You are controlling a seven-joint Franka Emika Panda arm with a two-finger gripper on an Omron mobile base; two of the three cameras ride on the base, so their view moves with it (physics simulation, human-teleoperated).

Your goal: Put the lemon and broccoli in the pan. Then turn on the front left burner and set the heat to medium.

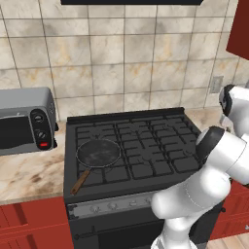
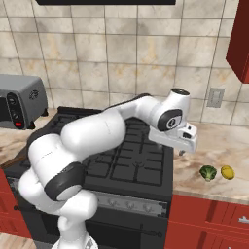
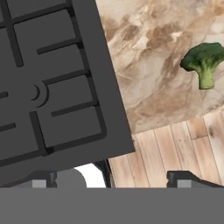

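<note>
Tiled wall (image 1: 121,58) and marble counter (image 2: 214,146) frame a black stove (image 1: 131,146) set in red cabinets (image 1: 29,221), with a grey toaster oven (image 1: 26,119) on the counter to its left. Over the stove's right edge reaches the white arm (image 2: 97,131), its hand hanging above the seam between stove and counter.

On the front left burner (image 1: 99,154) sits the pan (image 1: 98,152), its wooden handle pointing toward the front edge; nothing lies inside it. Knobs (image 1: 113,205) line the stove's front panel, and nothing shows whether any is turned.

Right of the stove, near the counter's front edge, lie the broccoli (image 2: 208,172) and, just beside it on the far side from the stove, the lemon (image 2: 227,172). Both are apart from the hand. In the hand view the broccoli sits off toward the upper right, not between the fingers.

The gripper (image 3: 118,178) is spread wide with nothing between its tips.

By the look of it the task has barely begun: neither food is picked up, both must go across the stove into the pan, and the burner's knob waits after that.
</note>
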